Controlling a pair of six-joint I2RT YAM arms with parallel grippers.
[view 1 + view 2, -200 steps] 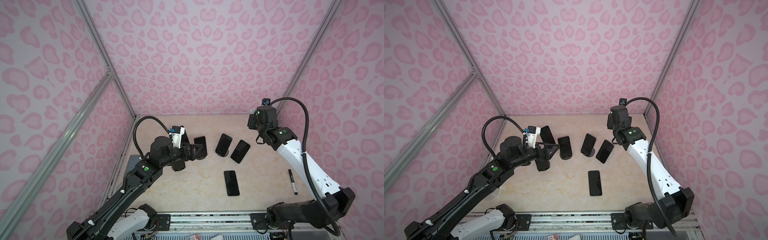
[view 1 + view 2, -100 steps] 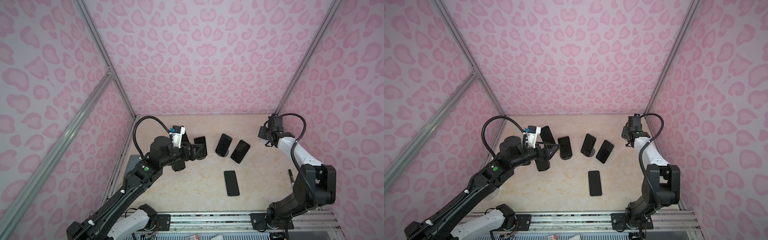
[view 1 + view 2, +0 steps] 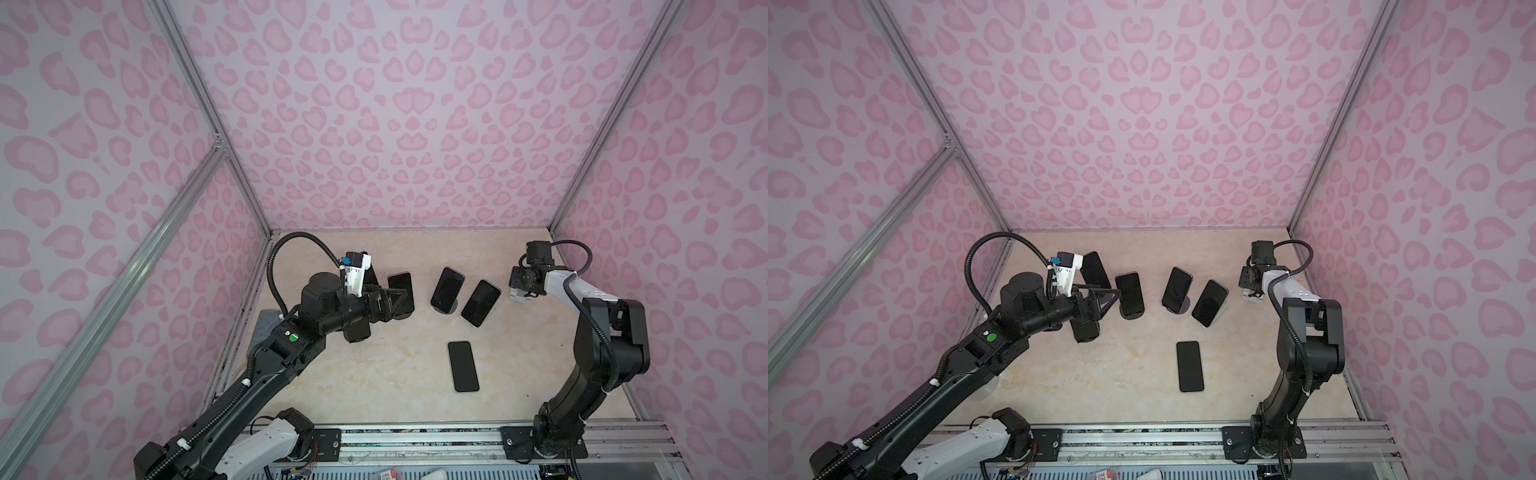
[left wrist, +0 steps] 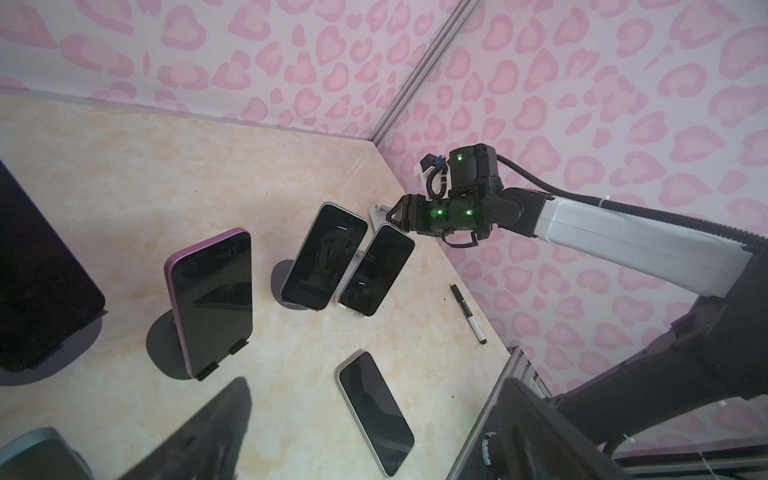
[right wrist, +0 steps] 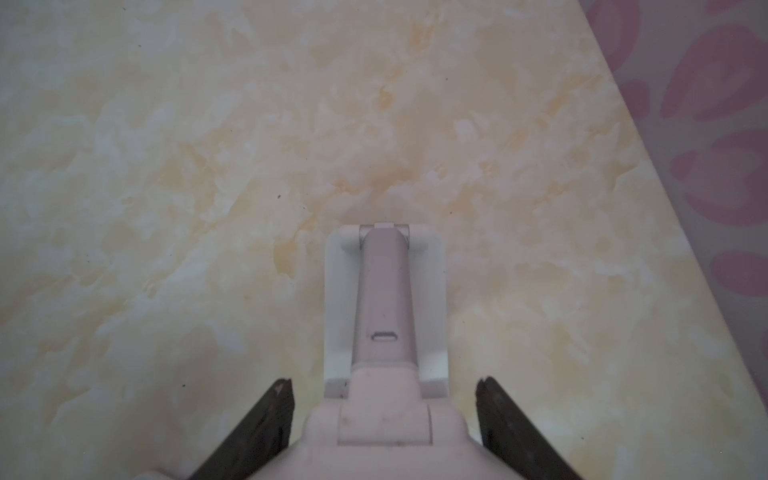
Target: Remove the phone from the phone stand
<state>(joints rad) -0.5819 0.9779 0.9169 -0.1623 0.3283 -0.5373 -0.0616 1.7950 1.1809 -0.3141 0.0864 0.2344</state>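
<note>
In both top views the left gripper (image 3: 395, 303) hangs with its jaws spread wide just in front of the purple phone (image 3: 401, 284), which stands upright on a dark round stand (image 4: 162, 345) at the left part of the table (image 3: 374, 395); whether a finger touches it I cannot tell. The right gripper (image 5: 384, 381) is low at the far right side, well apart from this phone, and its jaws are closed on the plate of a white stand (image 5: 386, 299). Two other phones (image 3: 446, 289) lean on their own stands between the arms, and a flat phone (image 3: 463, 365) lies nearer to the front edge.
</note>
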